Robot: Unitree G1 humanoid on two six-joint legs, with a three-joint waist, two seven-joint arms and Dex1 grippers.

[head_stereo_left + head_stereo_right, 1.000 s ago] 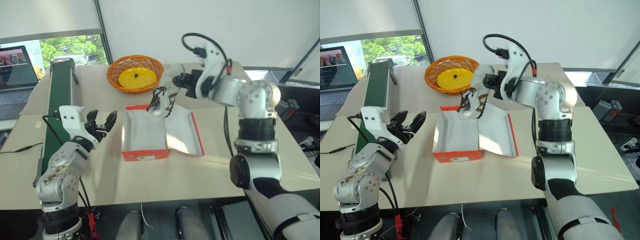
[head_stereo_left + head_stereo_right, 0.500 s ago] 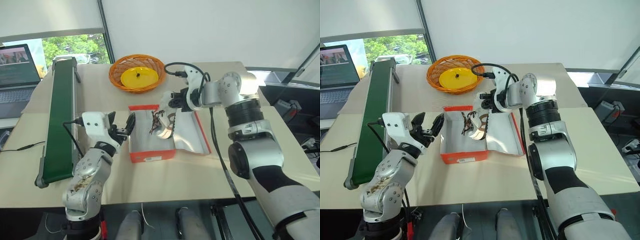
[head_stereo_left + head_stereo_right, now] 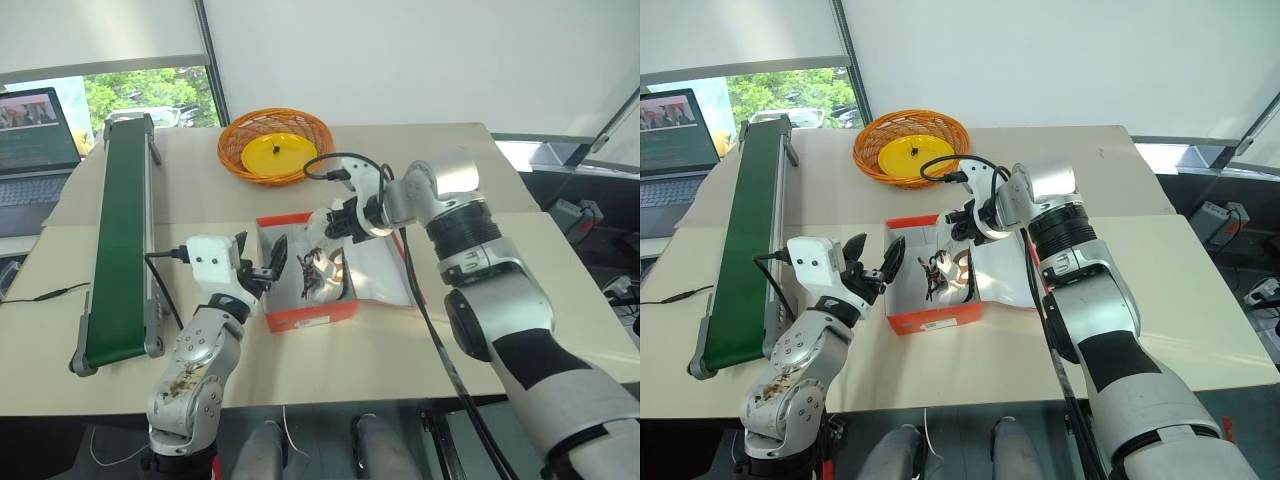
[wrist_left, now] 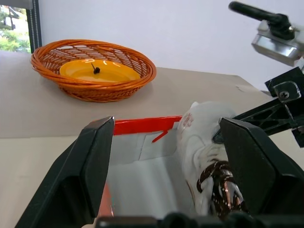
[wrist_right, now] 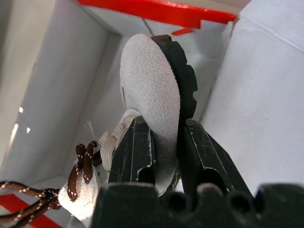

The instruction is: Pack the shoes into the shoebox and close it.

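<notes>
One shoe [image 3: 322, 272] is hanging inside the open shoebox [image 3: 305, 315] at the frame's centre, the right gripper [image 5: 164, 142] pinching its heel. Left gripper [image 3: 262, 262] is waiting open beside the box; a second shoe and the lid closing are remaining, I judge.

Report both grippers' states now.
Left gripper: open, holding nothing, beside the shoebox.
Right gripper: shut on a shoe, inside the shoebox.

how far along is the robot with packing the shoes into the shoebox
Done: the shoebox lies open on the table. In hand: the right gripper pinches a white shoe inside the box; the left gripper hovers open beside it. Left: release it, pack any second shoe, close the lid.
</notes>
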